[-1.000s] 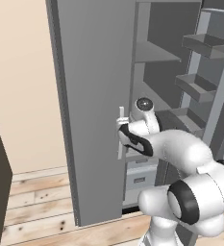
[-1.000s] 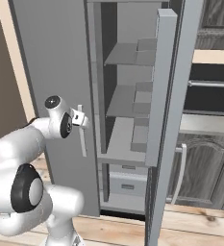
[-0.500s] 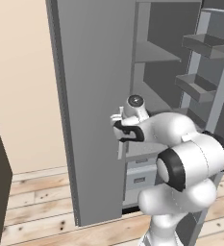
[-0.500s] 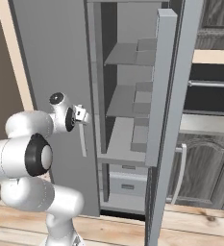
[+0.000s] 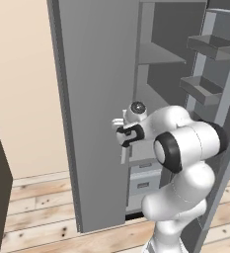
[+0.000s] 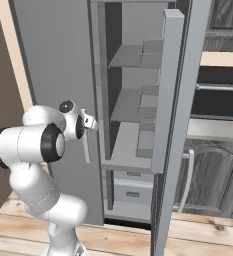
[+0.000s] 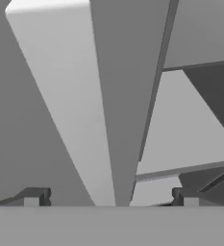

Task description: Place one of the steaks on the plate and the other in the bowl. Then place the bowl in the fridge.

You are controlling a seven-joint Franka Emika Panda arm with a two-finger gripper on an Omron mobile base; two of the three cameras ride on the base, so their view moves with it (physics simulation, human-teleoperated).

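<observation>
The white robot arm [image 5: 185,148] folds in more than a second ago. Its big elbow swings up and across, farther from the cameras. The two-finger gripper [image 5: 118,123] slides a bit left, nearer the slim light handle [image 6: 85,145] on the tall grey fridge's [image 5: 96,99] door.

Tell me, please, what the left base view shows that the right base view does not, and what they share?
The left base view shows more of the plain beige wall beside the fridge. The right base view alone shows the dark wood-grain cabinets beyond the open right-hand door. Both show the tall plain grey fridge with its grey inner shelves, and the open two-finger gripper at the slim light vertical handle of the left-hand door.
</observation>
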